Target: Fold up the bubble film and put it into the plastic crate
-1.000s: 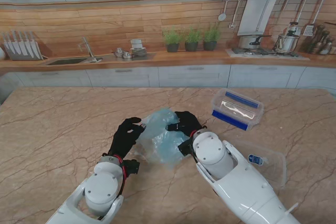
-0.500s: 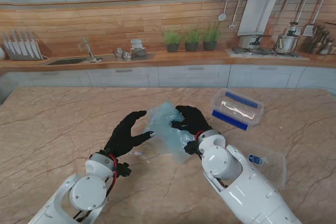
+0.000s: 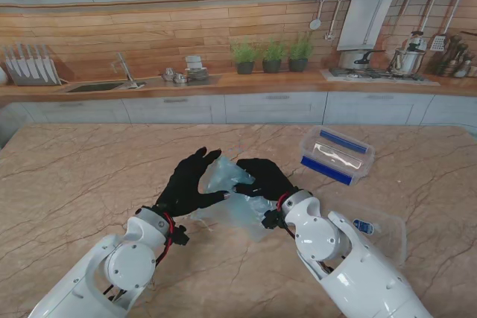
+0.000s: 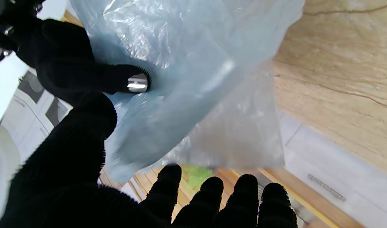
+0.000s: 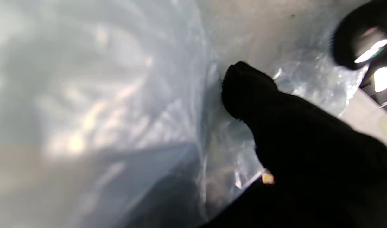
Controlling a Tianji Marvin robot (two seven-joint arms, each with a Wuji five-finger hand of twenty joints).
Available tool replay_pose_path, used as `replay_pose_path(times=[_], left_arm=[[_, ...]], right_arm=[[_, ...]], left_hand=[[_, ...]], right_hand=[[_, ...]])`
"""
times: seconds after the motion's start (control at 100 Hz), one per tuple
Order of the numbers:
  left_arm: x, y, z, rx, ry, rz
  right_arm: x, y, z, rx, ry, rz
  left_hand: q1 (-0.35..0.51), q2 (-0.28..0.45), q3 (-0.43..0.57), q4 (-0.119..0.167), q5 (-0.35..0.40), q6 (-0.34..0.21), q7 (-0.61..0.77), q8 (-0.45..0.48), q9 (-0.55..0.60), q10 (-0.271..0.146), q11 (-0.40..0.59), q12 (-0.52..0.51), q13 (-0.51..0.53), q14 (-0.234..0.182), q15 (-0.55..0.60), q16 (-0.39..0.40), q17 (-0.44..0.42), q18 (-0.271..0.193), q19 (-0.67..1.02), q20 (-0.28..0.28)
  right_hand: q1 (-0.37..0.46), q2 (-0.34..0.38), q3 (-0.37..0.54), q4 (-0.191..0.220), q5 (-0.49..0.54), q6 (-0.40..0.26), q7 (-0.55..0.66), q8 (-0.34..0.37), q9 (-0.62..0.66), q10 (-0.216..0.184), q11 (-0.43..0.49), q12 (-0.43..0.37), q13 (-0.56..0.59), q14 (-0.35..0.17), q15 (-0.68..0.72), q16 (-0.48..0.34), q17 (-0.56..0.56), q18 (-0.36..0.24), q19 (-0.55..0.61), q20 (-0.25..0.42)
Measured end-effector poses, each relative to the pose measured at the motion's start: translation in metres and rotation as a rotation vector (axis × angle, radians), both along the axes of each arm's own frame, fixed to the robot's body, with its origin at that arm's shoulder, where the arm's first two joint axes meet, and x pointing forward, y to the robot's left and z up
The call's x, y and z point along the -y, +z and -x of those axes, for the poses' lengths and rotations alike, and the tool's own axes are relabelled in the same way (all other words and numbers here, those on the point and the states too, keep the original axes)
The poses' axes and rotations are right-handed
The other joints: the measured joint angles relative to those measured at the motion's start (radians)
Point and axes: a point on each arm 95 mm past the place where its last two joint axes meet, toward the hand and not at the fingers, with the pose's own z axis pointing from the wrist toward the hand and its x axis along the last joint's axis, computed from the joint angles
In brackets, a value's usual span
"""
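**Bubble film held between two gloved hands, crate waiting at the right**

The pale blue, translucent sheet of bubble film (image 3: 232,193) is gathered into a loose bundle near the middle of the veined beige marble table (image 3: 82,176), and it is kept between the two black-gloved hands. Part of it seems to be raised from the surface, though whether its nearer edge touches the table cannot be told.

The right hand (image 3: 261,179) is curled over the right side of the film, with its fingers closed on the plastic; in the right wrist view one dark finger (image 5: 244,91) is seen pressed into the creased film (image 5: 123,104). The sheet is judged to be anchored on this side so that a fold can be made against it.

The left hand (image 3: 188,184) is set upright against the left side, fingers spread and mostly straight, thumb reaching toward the film. In the left wrist view its fingertips (image 4: 168,177) are seen just beside the sheet's edge (image 4: 193,95), not wrapped round it, so it is judged to act as a flat paddle, not a grasp. Whether the palm actually touches the film cannot be told.

The clear rectangular plastic crate with blue clips (image 3: 335,154) stands open to the right, well apart from the bundle and farther from me. A clear plastic lid with a blue label (image 3: 373,230) lies nearer, beside the right forearm. The folding is judged unfinished, since the bundle is loose and uneven.
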Motion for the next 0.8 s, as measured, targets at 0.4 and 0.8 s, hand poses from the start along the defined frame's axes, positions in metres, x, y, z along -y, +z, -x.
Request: replay_pose_path(times=[0.4, 0.8], left_arm=[[-0.003, -0.005, -0.005, -0.023, -0.076, 0.096], [0.000, -0.016, -0.004, -0.117, -0.078, 0.289]], right_arm=[[0.009, 0.009, 0.010, 0.007, 0.097, -0.038], [0.013, 0.012, 0.010, 0.016, 0.136, -0.036]], left_hand=[[0.001, -0.042, 0.168, 0.000, 0.000, -0.046, -0.033, 0.011, 0.058, -0.037, 0.136, 0.044, 0.171, -0.039, 0.133, 0.053, 0.126, 0.078, 0.085, 0.094], [0.031, -0.075, 0.274, -0.011, 0.001, -0.046, 0.083, 0.063, 0.358, -0.136, 0.372, 0.196, 0.356, -0.039, 0.293, 0.185, 0.095, 0.116, 0.495, 0.255]], right_hand=[[0.010, 0.031, 0.000, 0.000, -0.027, -0.051, 0.000, 0.062, -0.027, -0.012, -0.026, 0.041, -0.065, 0.000, -0.013, 0.034, -0.050, -0.010, -0.090, -0.001], [0.010, 0.066, 0.001, 0.000, -0.033, -0.074, -0.035, 0.104, -0.066, -0.012, -0.053, 0.075, -0.108, -0.005, -0.046, 0.047, -0.084, -0.010, -0.150, 0.015]])
